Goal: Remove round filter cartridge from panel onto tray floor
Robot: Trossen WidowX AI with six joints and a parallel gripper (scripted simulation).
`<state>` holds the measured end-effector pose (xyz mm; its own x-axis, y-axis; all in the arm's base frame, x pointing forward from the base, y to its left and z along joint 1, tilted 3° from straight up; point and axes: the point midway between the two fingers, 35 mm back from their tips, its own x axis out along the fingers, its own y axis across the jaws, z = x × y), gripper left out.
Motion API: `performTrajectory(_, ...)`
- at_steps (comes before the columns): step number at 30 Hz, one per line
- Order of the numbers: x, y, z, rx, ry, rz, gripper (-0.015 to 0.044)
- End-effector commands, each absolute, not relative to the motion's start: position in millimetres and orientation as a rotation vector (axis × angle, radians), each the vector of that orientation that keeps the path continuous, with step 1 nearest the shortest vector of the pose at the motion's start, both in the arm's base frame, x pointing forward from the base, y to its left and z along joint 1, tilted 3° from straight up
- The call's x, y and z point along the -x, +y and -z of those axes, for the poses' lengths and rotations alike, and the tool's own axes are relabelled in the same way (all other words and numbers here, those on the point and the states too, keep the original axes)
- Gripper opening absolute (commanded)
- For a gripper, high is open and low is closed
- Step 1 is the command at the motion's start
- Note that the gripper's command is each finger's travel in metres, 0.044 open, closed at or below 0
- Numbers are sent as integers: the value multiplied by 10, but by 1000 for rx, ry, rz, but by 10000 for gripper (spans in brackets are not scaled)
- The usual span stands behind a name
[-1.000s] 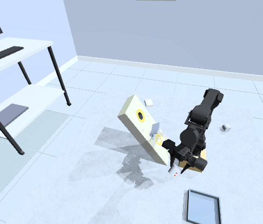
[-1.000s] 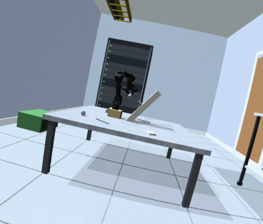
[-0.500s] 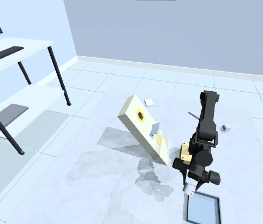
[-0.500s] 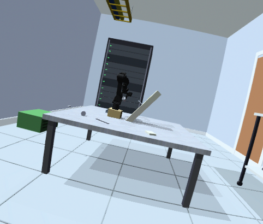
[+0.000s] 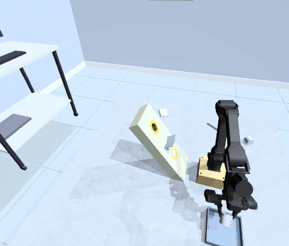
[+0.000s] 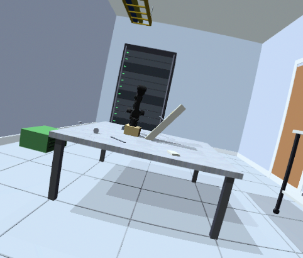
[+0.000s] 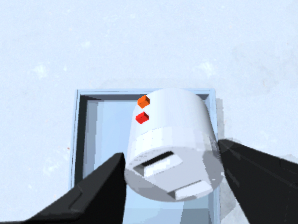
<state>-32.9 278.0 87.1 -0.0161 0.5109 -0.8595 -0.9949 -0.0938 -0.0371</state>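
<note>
The white round filter cartridge (image 5: 226,219) (image 7: 172,125) has two slots on its near face and an orange and a red mark on its side. My gripper (image 5: 228,215) (image 7: 171,154) is shut on it, one finger on each side. The cartridge is over the blue tray (image 5: 205,229) (image 7: 78,135); its height above the tray floor is hard to tell. The tilted service panel (image 5: 156,151) (image 6: 166,122) stands left of the arm's base in the top view, with a yellow-ringed dark opening and a second yellow ring. The tray is hidden in the exterior view.
A grey flap (image 5: 170,141) stands out from the panel's face. A small white block (image 5: 163,113) (image 6: 173,153), a dark rod (image 6: 118,139) and a small grey cylinder (image 5: 247,140) (image 6: 96,130) lie on the table. The arm's tan base block (image 5: 209,180) (image 6: 132,130) is between panel and tray.
</note>
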Motion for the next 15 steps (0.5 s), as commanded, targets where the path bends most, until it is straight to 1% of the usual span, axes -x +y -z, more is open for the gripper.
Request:
performTrajectory(1,508,2707,-696,920,728,-1544,0)
performTrajectory(7,538,2701,-639,927,724,-1555,0)
performTrajectory(15,533,2737,-281,927,724,-1555,0)
